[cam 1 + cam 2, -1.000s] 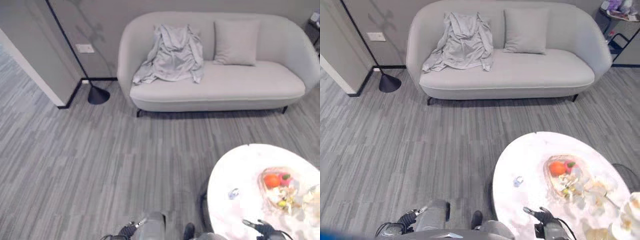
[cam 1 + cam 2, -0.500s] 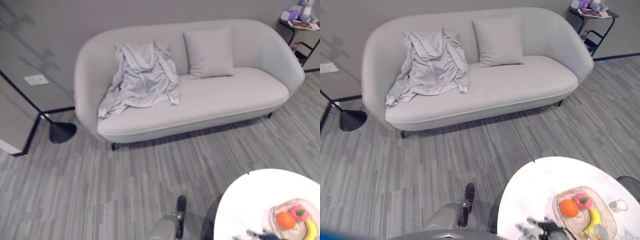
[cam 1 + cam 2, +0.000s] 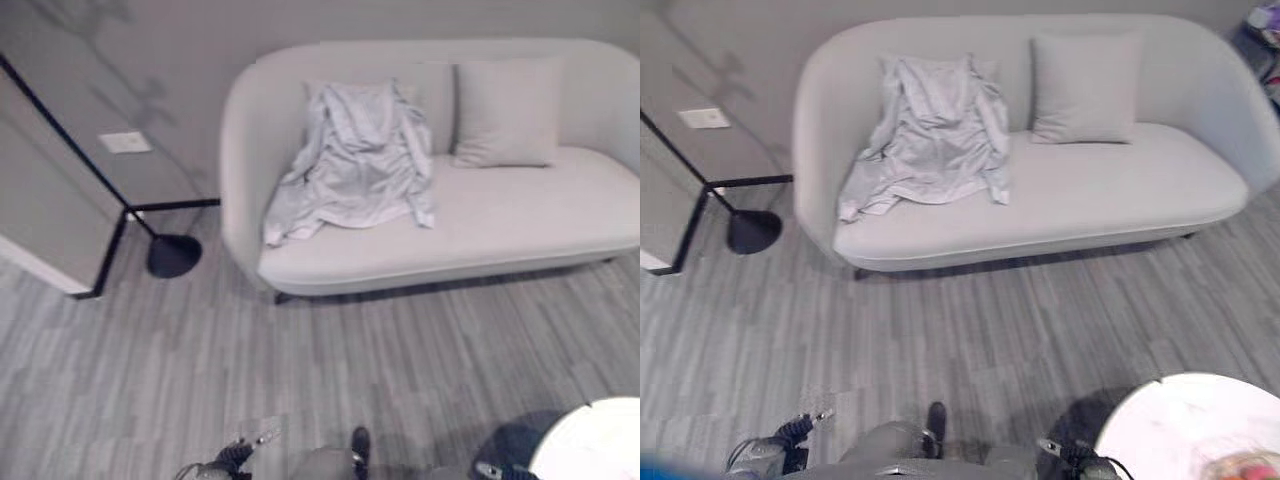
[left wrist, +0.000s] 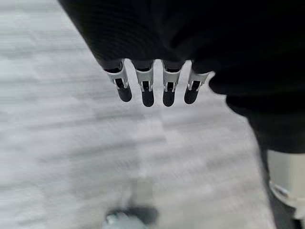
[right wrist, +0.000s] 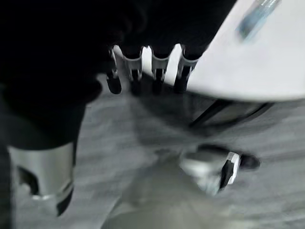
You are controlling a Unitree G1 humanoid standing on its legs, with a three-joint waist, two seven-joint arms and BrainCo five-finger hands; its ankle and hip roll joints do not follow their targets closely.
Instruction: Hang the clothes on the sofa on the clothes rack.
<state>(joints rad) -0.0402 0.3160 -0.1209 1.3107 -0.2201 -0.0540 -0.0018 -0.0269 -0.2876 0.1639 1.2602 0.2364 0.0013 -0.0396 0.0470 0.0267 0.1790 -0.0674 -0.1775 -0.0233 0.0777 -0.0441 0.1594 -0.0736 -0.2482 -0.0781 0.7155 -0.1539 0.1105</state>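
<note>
Pale grey crumpled garment (image 3: 355, 160) lies draped over the backrest and seat at the left end of the light grey rounded fabric sofa (image 3: 520, 215), upper centre of the frame. A square grey cushion (image 3: 503, 112) leans on the backrest just beside it. Untouched; nothing lifted yet.

Left hand (image 4: 155, 88) hangs low over the grey striped floor (image 3: 150, 360), fingers straight and relaxed, holding nothing. Right hand (image 5: 143, 76) is likewise slack and empty, near the edge of the round white table (image 3: 1190, 425) at lower right.

A black slanted pole with a round base (image 3: 172, 254) stands at left; whether this is the rack cannot be told.

Judgement: task at its start. Approach, pick-up, carry and hanging all remain.
</note>
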